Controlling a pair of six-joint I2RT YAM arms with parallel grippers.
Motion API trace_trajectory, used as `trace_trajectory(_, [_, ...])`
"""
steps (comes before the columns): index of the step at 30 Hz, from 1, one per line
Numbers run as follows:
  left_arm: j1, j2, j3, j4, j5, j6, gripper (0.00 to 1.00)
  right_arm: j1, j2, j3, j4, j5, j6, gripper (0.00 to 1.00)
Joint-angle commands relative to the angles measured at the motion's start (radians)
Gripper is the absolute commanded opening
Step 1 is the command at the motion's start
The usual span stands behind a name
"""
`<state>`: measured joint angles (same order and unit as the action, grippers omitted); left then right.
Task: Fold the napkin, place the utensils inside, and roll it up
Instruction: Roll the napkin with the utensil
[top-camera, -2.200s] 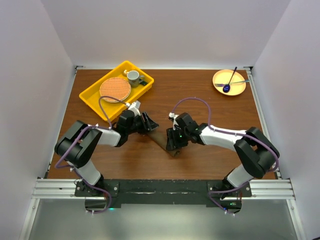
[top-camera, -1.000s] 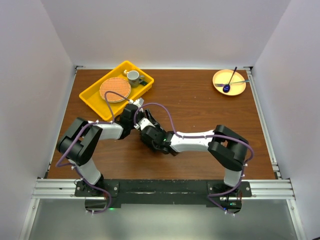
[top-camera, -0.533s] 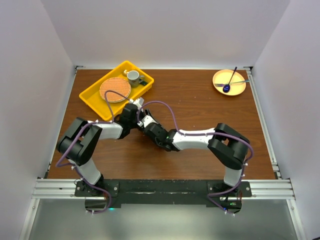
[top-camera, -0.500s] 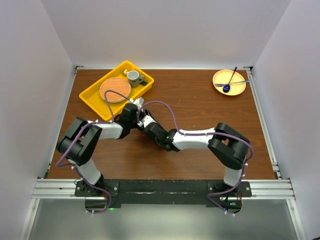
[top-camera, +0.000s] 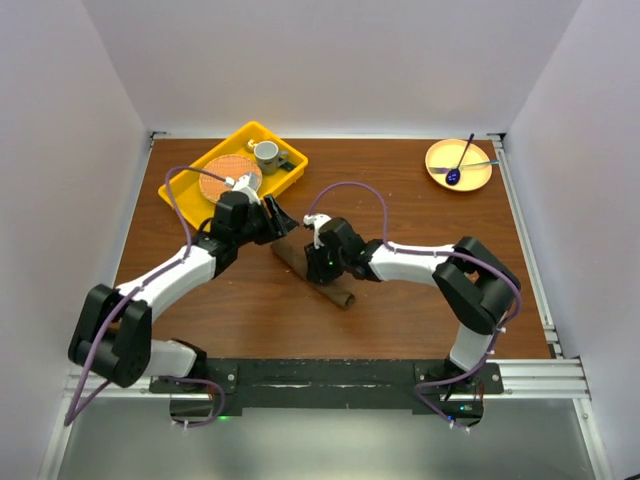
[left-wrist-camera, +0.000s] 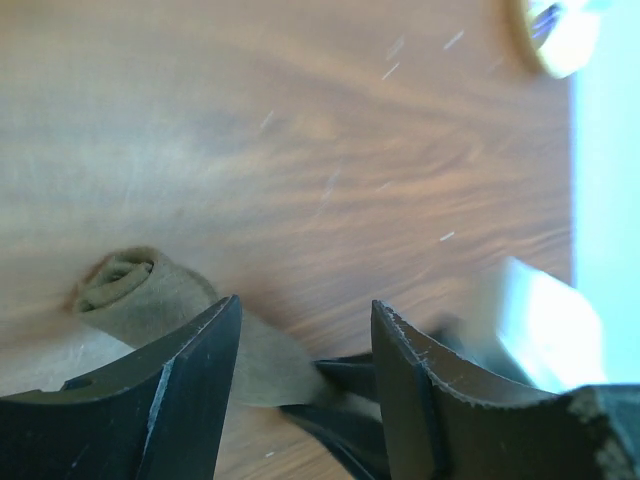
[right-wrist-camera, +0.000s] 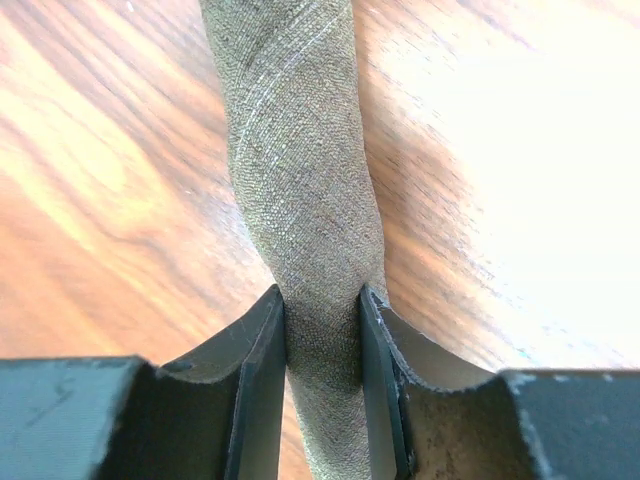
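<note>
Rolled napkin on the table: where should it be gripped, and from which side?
Grip the napkin mid-length, from above, straddling its width: it lies flat as a slim tube, so a middle pinch likely keeps the wraps tight. The right end effector pinches it so.

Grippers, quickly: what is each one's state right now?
Left gripper: open, nothing clamped between its fingers.
Right gripper: shut on the rolled napkin.

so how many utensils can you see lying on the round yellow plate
2: a dark blue spoon across its middle and a thin pale utensil lying crosswise, over its right rim.
</note>
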<state>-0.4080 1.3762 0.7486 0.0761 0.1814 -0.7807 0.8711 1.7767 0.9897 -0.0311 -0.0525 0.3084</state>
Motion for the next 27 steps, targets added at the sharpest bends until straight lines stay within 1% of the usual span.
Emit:
trace_trajectory(1, [0.008, -0.058, 0.022, -0.004, -0.008, 0.021, 0.59, -0.063, 0.010, -0.069, -0.044, -0.317, 0.196, 0.14])
trace_trajectory(4, [0.008, -0.081, -0.033, 0.036, 0.007, 0.005, 0.59, -0.079, 0.023, -0.080, -0.029, -0.351, 0.234, 0.14])
trace_trajectory(5, [0.008, -0.085, -0.051, 0.092, 0.019, 0.000, 0.59, -0.087, 0.029, -0.085, -0.007, -0.365, 0.248, 0.14])
trace_trajectory(6, [0.008, -0.083, -0.067, 0.129, 0.064, -0.006, 0.59, -0.098, 0.039, -0.106, 0.016, -0.404, 0.267, 0.14])
trace_trajectory(7, [0.008, -0.065, -0.089, 0.202, 0.100, -0.020, 0.59, -0.122, 0.044, -0.120, 0.026, -0.424, 0.317, 0.13])
trace_trajectory(8, [0.008, -0.048, -0.094, 0.230, 0.136, -0.029, 0.59, -0.135, 0.049, -0.140, 0.087, -0.440, 0.334, 0.13])
trace_trajectory(9, [0.008, -0.030, -0.094, 0.252, 0.189, -0.038, 0.59, -0.144, 0.055, -0.144, 0.103, -0.463, 0.349, 0.13])
trace_trajectory(10, [0.006, 0.006, -0.100, 0.299, 0.207, -0.055, 0.58, -0.156, 0.058, -0.146, 0.112, -0.464, 0.365, 0.13])
trace_trajectory(12, [0.005, 0.029, -0.115, 0.353, 0.243, -0.072, 0.58, -0.162, 0.061, -0.154, 0.125, -0.466, 0.386, 0.13])
trace_trajectory(18, [-0.020, 0.109, -0.207, 0.514, 0.267, -0.124, 0.58, -0.195, 0.073, -0.184, 0.186, -0.500, 0.426, 0.13])
trace_trajectory(20, [-0.022, 0.176, -0.244, 0.586, 0.267, -0.134, 0.58, -0.195, 0.075, -0.195, 0.203, -0.507, 0.434, 0.13])
trace_trajectory(23, [-0.022, 0.291, -0.250, 0.642, 0.270, -0.138, 0.57, -0.195, 0.067, -0.209, 0.212, -0.506, 0.440, 0.14])
trace_trajectory(25, [-0.022, 0.337, -0.265, 0.645, 0.241, -0.140, 0.56, -0.193, 0.059, -0.210, 0.205, -0.503, 0.439, 0.14])
trace_trajectory(27, [-0.020, 0.348, -0.275, 0.633, 0.198, -0.126, 0.56, -0.195, 0.044, -0.201, 0.183, -0.489, 0.413, 0.16])
